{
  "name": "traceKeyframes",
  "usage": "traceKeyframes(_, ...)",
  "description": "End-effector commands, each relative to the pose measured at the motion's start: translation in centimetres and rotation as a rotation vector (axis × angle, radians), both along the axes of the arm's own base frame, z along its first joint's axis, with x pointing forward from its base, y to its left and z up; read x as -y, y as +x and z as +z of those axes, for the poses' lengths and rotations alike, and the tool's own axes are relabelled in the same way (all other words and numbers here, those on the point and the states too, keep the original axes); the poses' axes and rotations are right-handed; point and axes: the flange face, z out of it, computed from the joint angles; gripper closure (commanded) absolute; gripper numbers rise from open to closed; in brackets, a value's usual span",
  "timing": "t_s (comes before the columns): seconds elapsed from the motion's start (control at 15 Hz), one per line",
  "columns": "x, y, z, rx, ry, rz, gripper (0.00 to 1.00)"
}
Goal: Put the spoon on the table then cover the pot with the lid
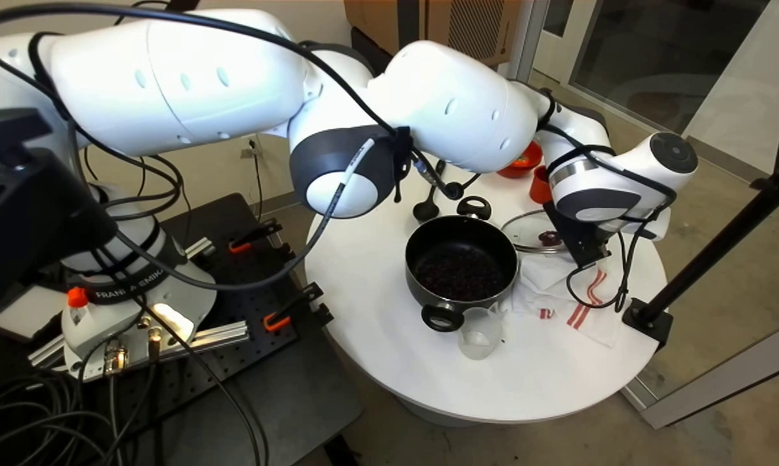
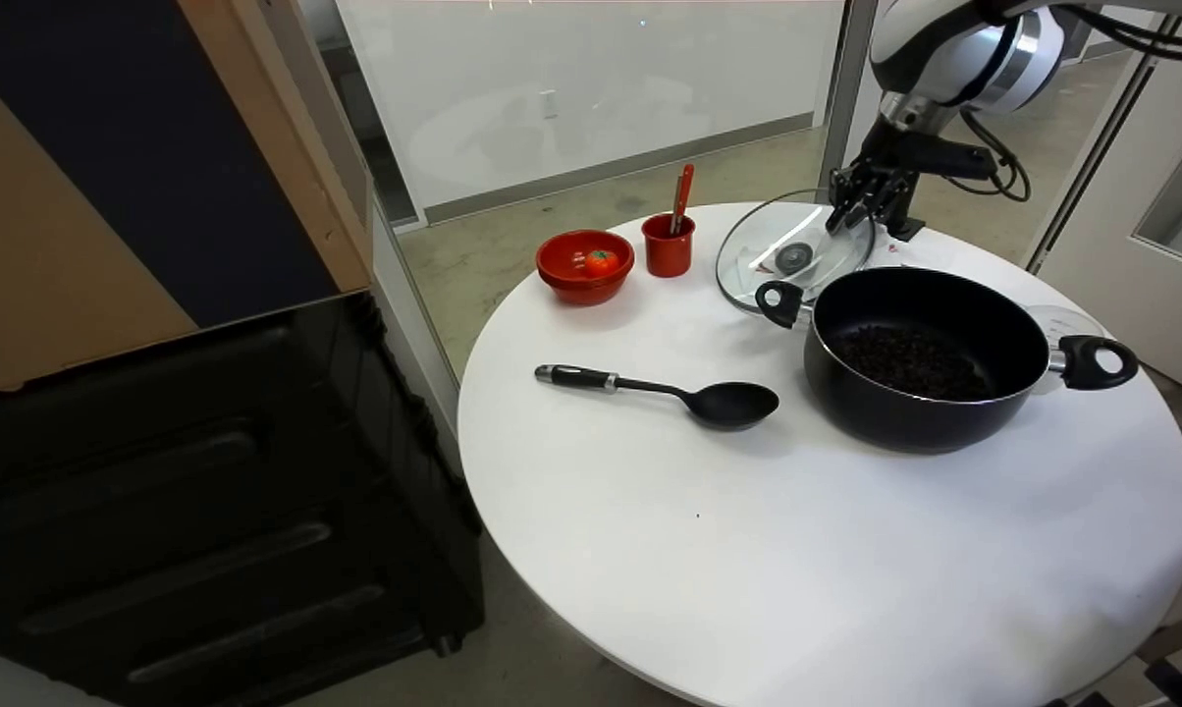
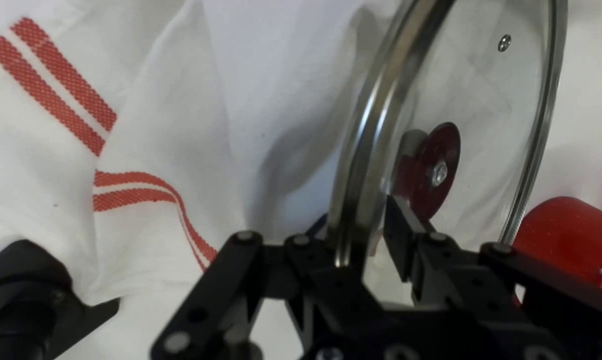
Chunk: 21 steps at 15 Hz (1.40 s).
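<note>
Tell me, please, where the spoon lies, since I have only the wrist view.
Observer: The spoon lies on the table, its wide end toward the pot.
Operator: Thank you; could you tell me whether the pot holds anything?
Observer: Yes, dark bits cover the bottom of it.
Operator: Is there anything beside the pot that I might knock?
Observer: Possibly: a clear cup sits right next to it; I cannot tell whether they touch.

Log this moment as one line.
hand: edge of lid between fingers, grip unclear | lid: tilted | pot: uncovered | spoon: on table
</note>
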Motion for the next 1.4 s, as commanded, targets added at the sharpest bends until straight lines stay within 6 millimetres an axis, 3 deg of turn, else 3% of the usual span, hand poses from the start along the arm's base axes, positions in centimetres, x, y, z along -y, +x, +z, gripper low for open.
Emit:
traceKeyframes(0.0, -1.2, 1.1, 1.3, 0.004, 0.001, 0.013, 0.96)
traceKeyframes(0.6, -3.9, 3.0, 3.2, 0.041, -0.006, 0.065, 0.96)
traceKeyframes(1.27, -5.1, 3.3, 3.3, 0.035, 0.012, 0.088, 0.96)
traceKeyframes(1.33, -5.0, 3.3, 3.3, 0.034, 0.013, 0.088, 0.6)
